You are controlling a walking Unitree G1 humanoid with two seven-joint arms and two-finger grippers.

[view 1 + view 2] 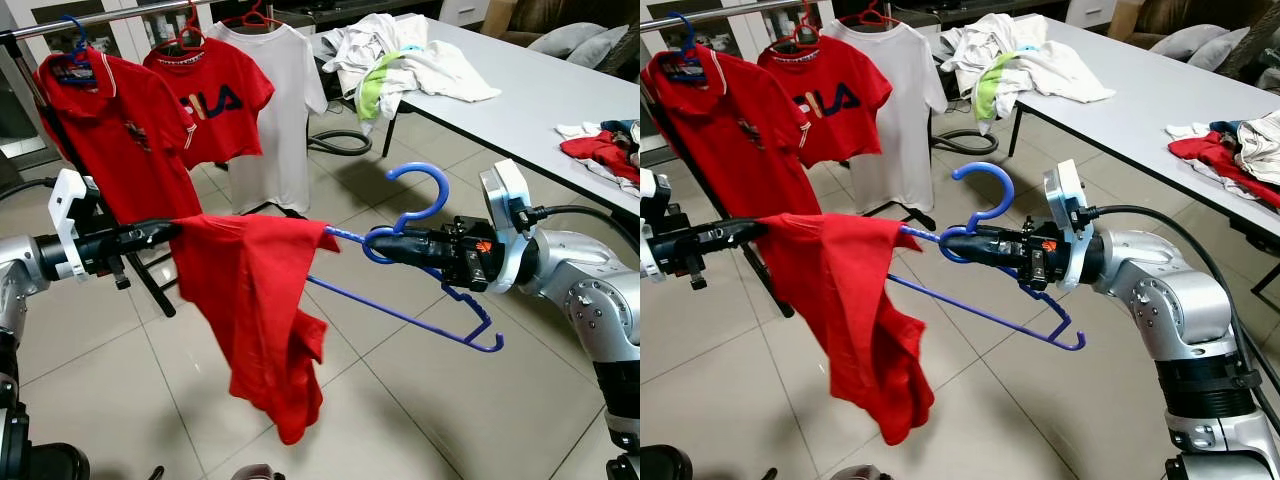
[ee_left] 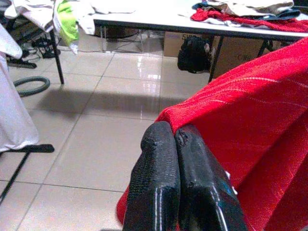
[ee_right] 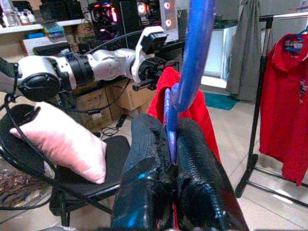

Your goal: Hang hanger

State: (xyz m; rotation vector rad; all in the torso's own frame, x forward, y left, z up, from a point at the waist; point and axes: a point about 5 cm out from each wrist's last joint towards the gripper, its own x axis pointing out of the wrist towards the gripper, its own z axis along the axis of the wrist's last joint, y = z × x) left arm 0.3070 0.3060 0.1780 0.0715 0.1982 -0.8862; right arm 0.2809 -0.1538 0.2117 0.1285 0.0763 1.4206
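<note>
A red T-shirt [image 1: 255,310] hangs in the air between my two arms. My left gripper [image 1: 165,232] is shut on its shoulder edge; in the left wrist view the black fingers [image 2: 159,183] pinch red cloth [image 2: 260,125]. A blue hanger [image 1: 420,190] is held hook up, with my right gripper [image 1: 385,243] shut on its neck. One hanger arm runs into the shirt's neck opening, while the other [image 1: 440,325] slopes down bare to the right. In the right wrist view the hanger [image 3: 195,53] rises from between the fingers.
At the back left a clothes rack [image 1: 100,18] carries a red polo [image 1: 110,130], a red FILA shirt [image 1: 215,100] and a white T-shirt [image 1: 280,110]. A grey table [image 1: 540,95] with piled clothes [image 1: 400,60] runs along the right. A hose [image 1: 340,142] lies on the tiled floor.
</note>
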